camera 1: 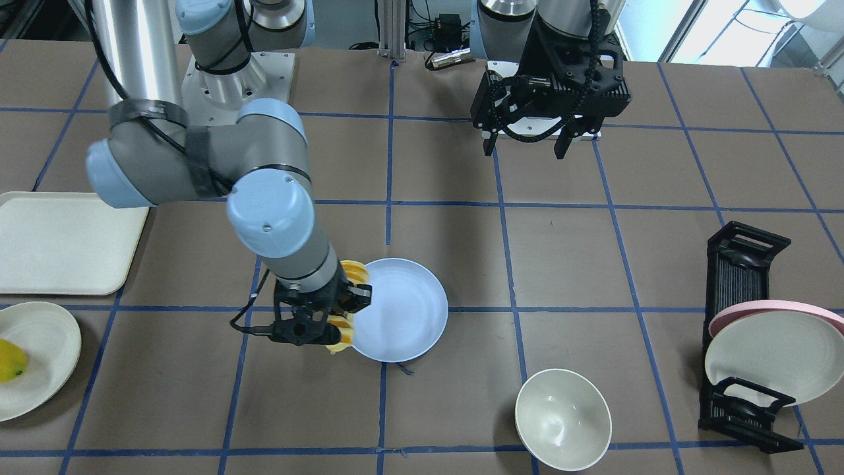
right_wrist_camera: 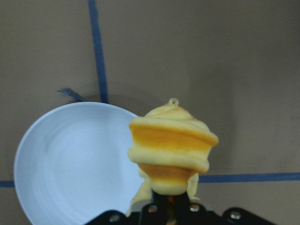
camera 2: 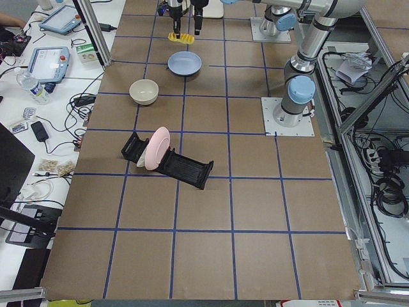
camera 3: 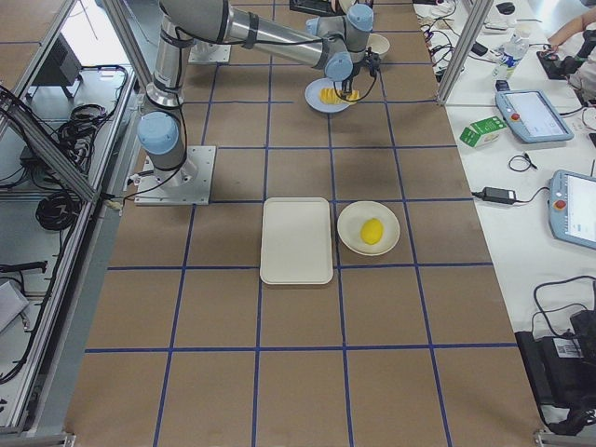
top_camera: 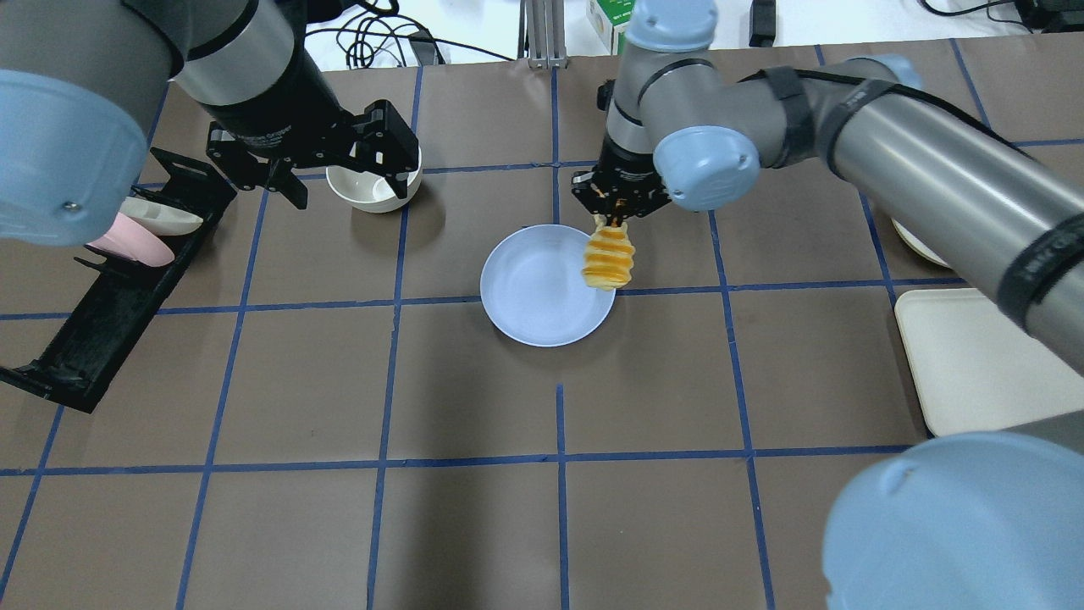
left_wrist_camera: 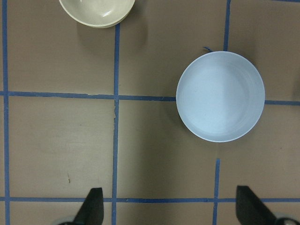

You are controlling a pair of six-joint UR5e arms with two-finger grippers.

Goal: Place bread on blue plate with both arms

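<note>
The bread, a row of orange-crusted slices, lies level in my right gripper, which is shut on its middle. It is held over the rim of the blue plate on the plate's right side in the overhead view. In the right wrist view the bread is held beside the plate. In the front view the bread is partly hidden by the right gripper. My left gripper is open and empty, high above the table; its wrist view shows the plate bare.
A cream bowl stands near the plate. A black dish rack holds a pink-rimmed plate and a cream plate. A cream tray and a cream plate with a yellow fruit lie on my right side.
</note>
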